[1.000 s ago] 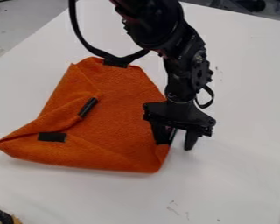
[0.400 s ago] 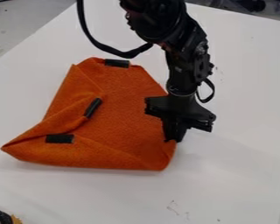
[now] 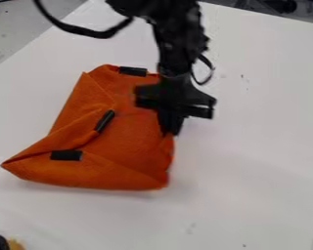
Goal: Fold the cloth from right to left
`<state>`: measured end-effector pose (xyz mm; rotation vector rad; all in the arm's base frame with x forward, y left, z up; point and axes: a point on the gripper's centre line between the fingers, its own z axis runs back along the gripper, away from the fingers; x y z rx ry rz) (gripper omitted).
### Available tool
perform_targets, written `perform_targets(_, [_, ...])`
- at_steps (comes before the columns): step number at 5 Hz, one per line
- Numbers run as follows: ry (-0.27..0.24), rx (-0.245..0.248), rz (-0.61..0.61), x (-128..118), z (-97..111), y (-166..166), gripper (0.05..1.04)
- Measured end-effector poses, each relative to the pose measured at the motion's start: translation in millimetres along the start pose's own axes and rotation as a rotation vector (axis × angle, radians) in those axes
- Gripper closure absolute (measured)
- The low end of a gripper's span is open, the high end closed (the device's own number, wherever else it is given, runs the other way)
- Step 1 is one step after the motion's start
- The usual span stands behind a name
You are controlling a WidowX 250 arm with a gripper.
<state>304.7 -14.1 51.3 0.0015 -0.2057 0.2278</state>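
Note:
My gripper is at the right edge of the orange cloth, its fingers together with a bit of the cloth's right edge pinched between them. That edge is drawn up toward the fingertips. The cloth lies on the white table, with folds and a pointed corner at the lower left. Black strips mark its top edge, its middle and its lower left part. Part of the upper right edge is hidden behind the gripper.
The white table extends around the cloth. A black and yellow object sits at the bottom left corner. Dark items stand beyond the table's far edge at the top right.
The gripper has closed on the cloth's right edge and moved up and to the left. The cloth's right side has been pulled leftward with it, while its left part first shifted slightly right.

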Motion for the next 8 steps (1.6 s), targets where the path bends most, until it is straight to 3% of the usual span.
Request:
perform_targets(2, [-0.043, -0.027, 0.073, 4.8, 5.7, 65.7, 1.015])
perform_targets(4, [-0.061, -0.048, 0.082, 7.8, -2.5, 102.3, 0.991])
perform_targets(5, [-0.036, -0.041, 0.072, 6.4, -15.5, 111.8, 0.823])
perform_targets(6, [-0.028, 0.009, 0.047, 16.2, -12.5, 125.0, 0.548])
perform_targets(7, [-0.017, 0.092, 0.028, 30.0, -5.9, 152.2, 0.245])
perform_targets(8, [-0.015, 0.124, -0.023, 41.4, 6.4, 160.6, 0.077])
